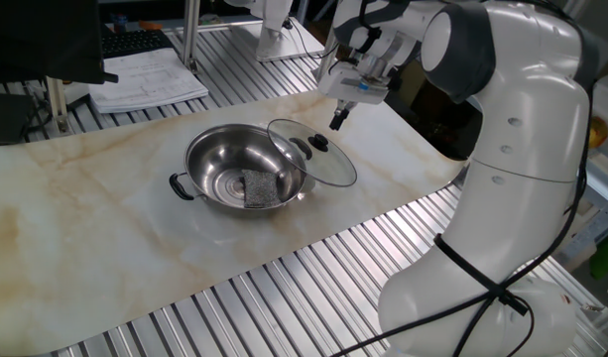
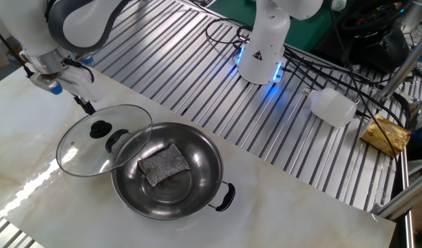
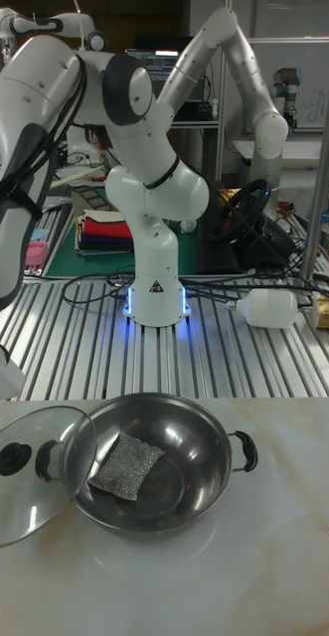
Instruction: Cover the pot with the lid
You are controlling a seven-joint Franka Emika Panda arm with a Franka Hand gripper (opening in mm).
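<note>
The shiny steel pot (image 1: 224,164) (image 2: 190,186) (image 3: 184,437) stands on the marble tabletop with a grey scouring pad (image 1: 258,188) (image 2: 163,163) (image 3: 124,464) inside. The glass lid (image 1: 328,164) (image 2: 83,148) (image 3: 25,497) leans tilted, one edge on the pot's rim and the other on the table. Its black knob (image 1: 320,142) (image 2: 99,128) (image 3: 12,459) faces up. My gripper (image 1: 337,120) (image 2: 84,105) hangs a little above and beyond the knob, touching nothing. Its fingers look pressed together with nothing held.
A stack of papers (image 1: 150,79) lies at the back of the table. Beyond the table on the slatted metal frame are a white light bulb, a yellow packet (image 2: 386,134) and a second robot's base (image 2: 264,48) (image 3: 154,288).
</note>
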